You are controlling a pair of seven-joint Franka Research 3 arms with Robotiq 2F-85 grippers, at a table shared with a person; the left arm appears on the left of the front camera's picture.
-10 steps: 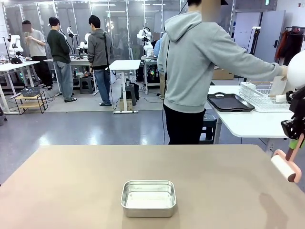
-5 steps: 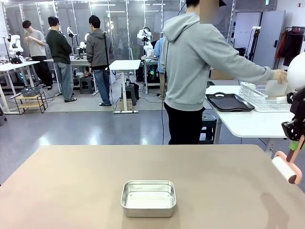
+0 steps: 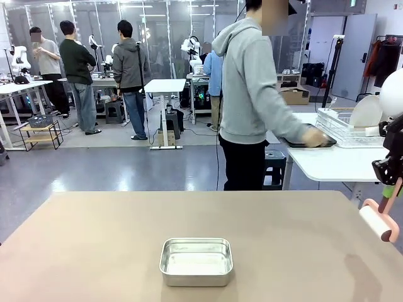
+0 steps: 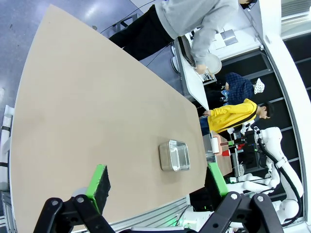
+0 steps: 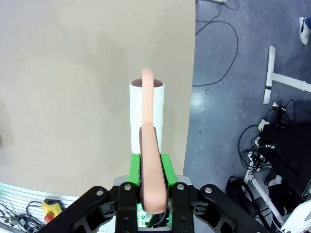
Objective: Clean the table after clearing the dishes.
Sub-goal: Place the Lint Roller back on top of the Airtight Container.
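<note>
Right gripper: clamping the pink handle of the roller, jaws closed on it; sitting at the right edge in the front view.
Roller: hanging tilted above the table's right edge, white drum pointing down-left, not touching the surface as far as I can tell.
Left gripper: jaws standing wide, holding nothing, green pads showing, hovering high over the near-left side of the table.
Table: taupe top lying mostly bare; faint roller shadow sitting near the right edge.
Steel pan: sitting on the near middle of the table, nothing visible inside it.
Person: standing just beyond the far edge, grey hoodie, turning right and reaching a hand down to the white side table.
Tray: dark one lying on that white side table, mostly hidden under the person's arm and hand.
Plate: white one standing on edge in the wire rack, far right, well apart from the taupe table.
Cutlery: cannot tell where it is.
</note>
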